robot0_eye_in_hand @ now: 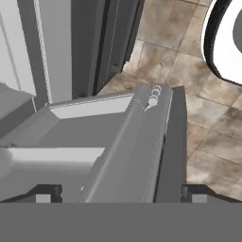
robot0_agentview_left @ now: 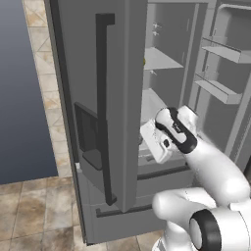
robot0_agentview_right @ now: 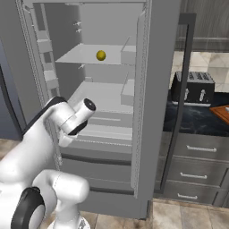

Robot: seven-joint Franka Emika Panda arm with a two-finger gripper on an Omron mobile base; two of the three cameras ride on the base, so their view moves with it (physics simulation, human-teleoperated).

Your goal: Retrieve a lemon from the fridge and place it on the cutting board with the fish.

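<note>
Gripper, jaws wide and empty, points down low inside the fridge, well below the shelved lemon.

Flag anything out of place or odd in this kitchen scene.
Nothing stands out. The fridge stands with its doors open, and the lemon sits upright on an upper shelf, nothing spilled. The toaster sits squarely on the counter.

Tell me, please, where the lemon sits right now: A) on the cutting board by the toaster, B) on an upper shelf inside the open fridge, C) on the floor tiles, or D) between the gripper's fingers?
B: in the right base view the lemon rests on a pale upper shelf inside the open fridge, well above the arm, while the gripper stands open with nothing between its fingers.
</note>
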